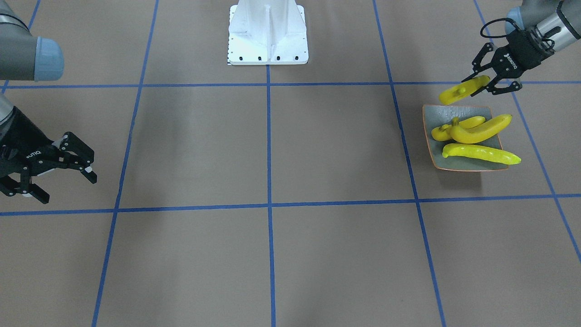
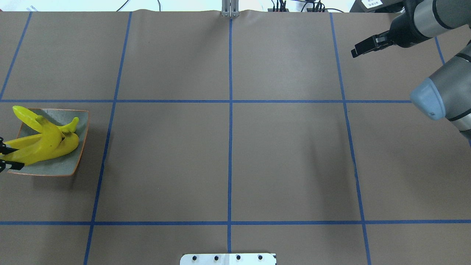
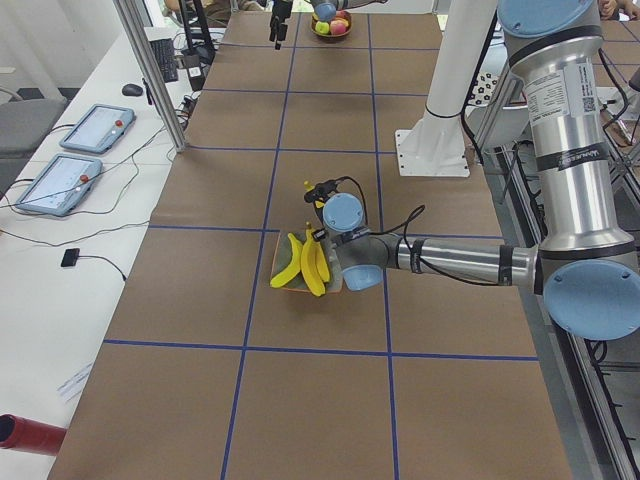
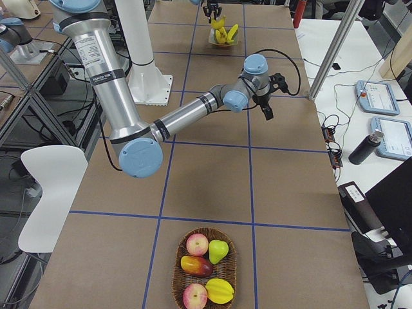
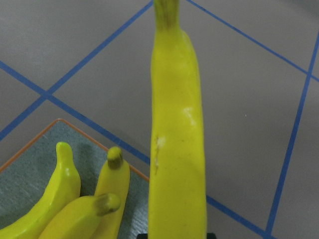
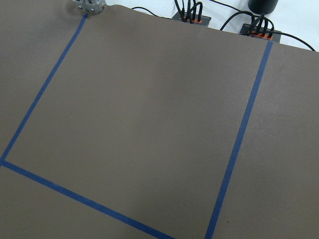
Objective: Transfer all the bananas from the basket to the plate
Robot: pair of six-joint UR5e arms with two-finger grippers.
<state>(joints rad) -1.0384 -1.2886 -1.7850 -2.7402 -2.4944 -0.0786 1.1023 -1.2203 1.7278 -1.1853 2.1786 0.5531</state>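
My left gripper (image 1: pixel 482 86) is shut on one end of a yellow banana (image 1: pixel 458 91) and holds it just above the robot-side edge of the plate (image 1: pixel 458 113). Three more bananas (image 1: pixel 476 131) lie on this grey-green, orange-rimmed plate, one long and straight. In the overhead view the plate (image 2: pixel 59 167) sits at the far left, with the held banana (image 2: pixel 40 152) over it. The left wrist view shows the held banana (image 5: pixel 177 149) running up the frame beside the plate's corner (image 5: pixel 25 169). My right gripper (image 1: pixel 68 187) hangs open and empty at the other end of the table. The basket (image 4: pixel 175 270) holds apples and other fruit.
The white robot base (image 1: pixel 268 34) stands at the middle of the table's back edge. Blue tape lines divide the brown table into squares. Tablets and cables lie on a side bench (image 3: pixel 80 160) beyond the table's far edge.
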